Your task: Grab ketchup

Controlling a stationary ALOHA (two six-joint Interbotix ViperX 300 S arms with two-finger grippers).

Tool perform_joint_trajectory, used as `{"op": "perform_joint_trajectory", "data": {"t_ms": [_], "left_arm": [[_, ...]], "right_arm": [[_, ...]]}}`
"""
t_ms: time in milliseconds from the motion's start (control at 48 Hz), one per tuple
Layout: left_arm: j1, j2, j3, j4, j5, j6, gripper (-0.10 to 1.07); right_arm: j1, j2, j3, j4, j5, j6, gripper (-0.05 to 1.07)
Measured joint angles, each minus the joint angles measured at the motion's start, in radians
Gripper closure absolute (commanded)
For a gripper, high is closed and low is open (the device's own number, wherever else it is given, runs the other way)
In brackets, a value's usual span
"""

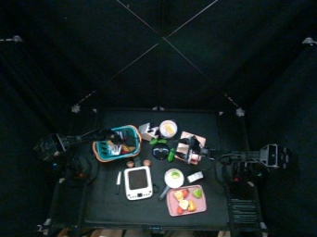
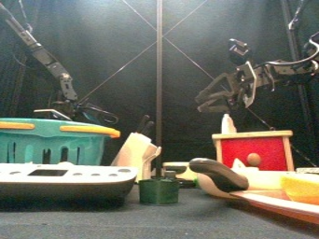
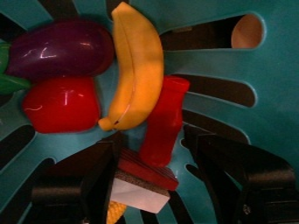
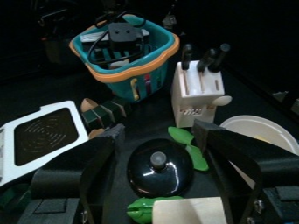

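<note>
Hovering over teal basket [image 1: 124, 140] at table's far left: left gripper [image 3: 149, 188], jaws spread wide, nothing between them. Ketchup bottle [image 3: 167, 118], red, lies on basket floor, cap end toward jaws. Banana [image 3: 135, 66] beside bottle, touching it. Red tomato [image 3: 59, 103] and purple eggplant [image 3: 61, 49] on banana's other side. Right gripper [image 4: 152, 175] hangs above right half of table, jaws apart, empty; ahead of it black-lidded pot [image 4: 162, 168], white knife block [image 4: 198, 87] farther off.
</note>
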Motion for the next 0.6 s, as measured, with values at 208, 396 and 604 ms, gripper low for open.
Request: {"op": "perform_joint_trajectory", "data": {"t_ms": [208, 396, 604], "left_arm": [[-0.006, 0.014, -0.002, 0.009, 0.002, -0.006, 0.05], [-0.009, 0.058, -0.009, 0.015, -0.003, -0.008, 0.05], [-0.009, 0.067, -0.011, 0.018, -0.026, -0.008, 0.07]], "right_arm": [[0.0, 0.002, -0.003, 0.0, 0.0, 0.0, 0.08], [0.0, 0.002, -0.003, 0.002, 0.0, 0.0, 0.08], [0.0, 0.002, -0.003, 0.0, 0.0, 0.0, 0.08]]}}
